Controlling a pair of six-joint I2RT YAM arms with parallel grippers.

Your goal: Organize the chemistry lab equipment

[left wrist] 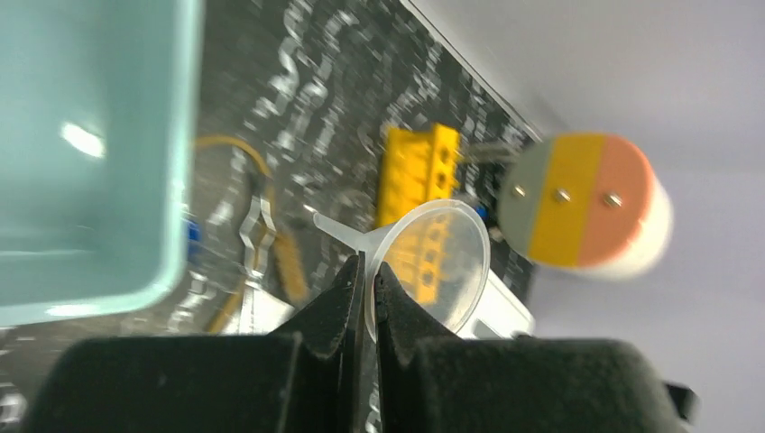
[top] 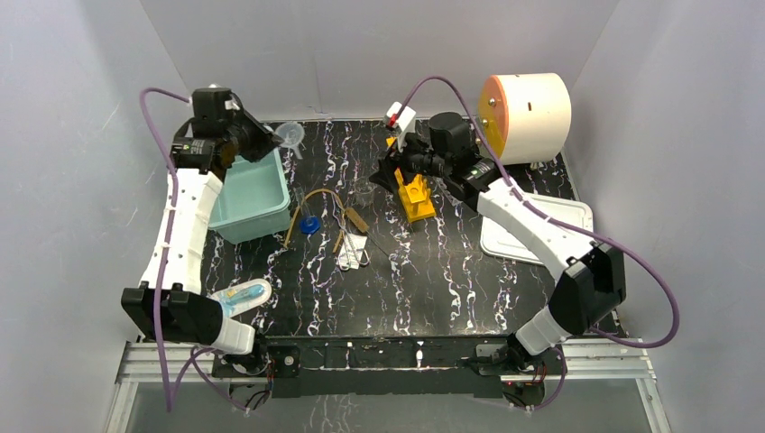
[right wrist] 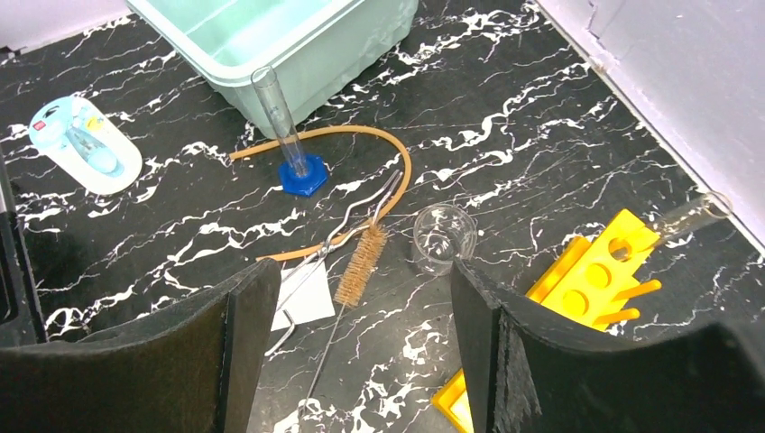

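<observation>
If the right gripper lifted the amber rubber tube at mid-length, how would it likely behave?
Probably floppy: the amber rubber tube lies in a loose arc, so both ends would likely sag and drag. It looks light for its length. The trailing ends might knock the tall cylinder standing inside the curve, which looks tippy on its small blue base.

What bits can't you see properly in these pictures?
Top view: the right arm covers part of the white tray and the far end of the yellow rack.
Left wrist view: the background is blurred; the teal bin runs off the left edge, so most of its inside is unseen.
Right wrist view: the right gripper's fingers and the bottom edge hide part of the yellow rack.
</observation>
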